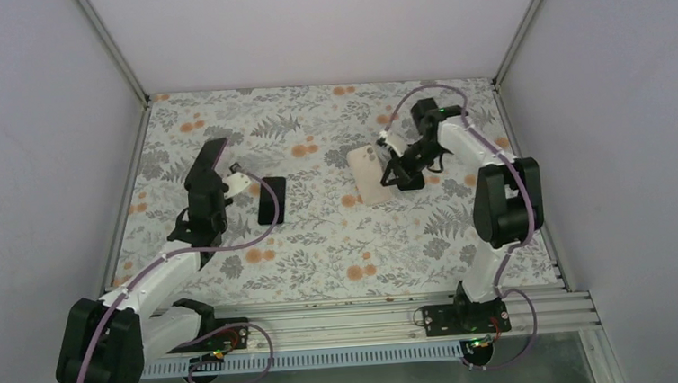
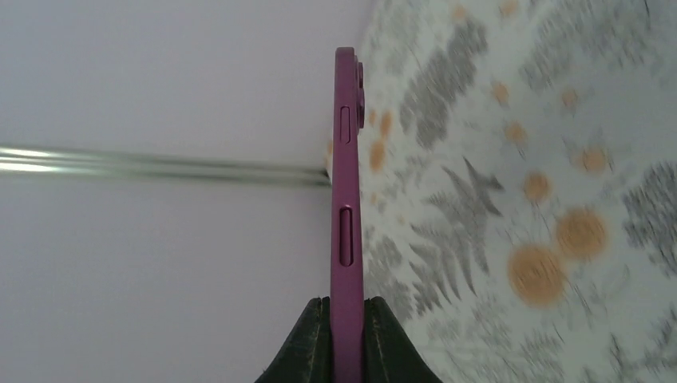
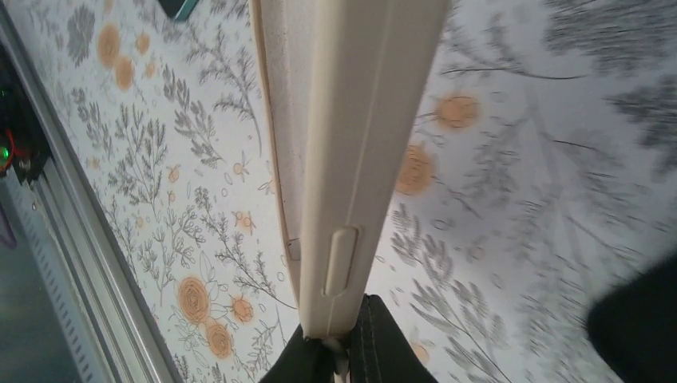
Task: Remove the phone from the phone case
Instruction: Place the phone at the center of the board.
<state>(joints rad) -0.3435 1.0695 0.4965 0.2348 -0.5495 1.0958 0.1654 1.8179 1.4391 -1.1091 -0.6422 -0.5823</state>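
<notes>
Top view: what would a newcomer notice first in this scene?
Each arm holds a case over the flowered table: the left tool is clamped on a purple case at the left, and the right tool on a cream case at the right. Between them, nearer the left arm, a black phone lies flat on the table.
</notes>
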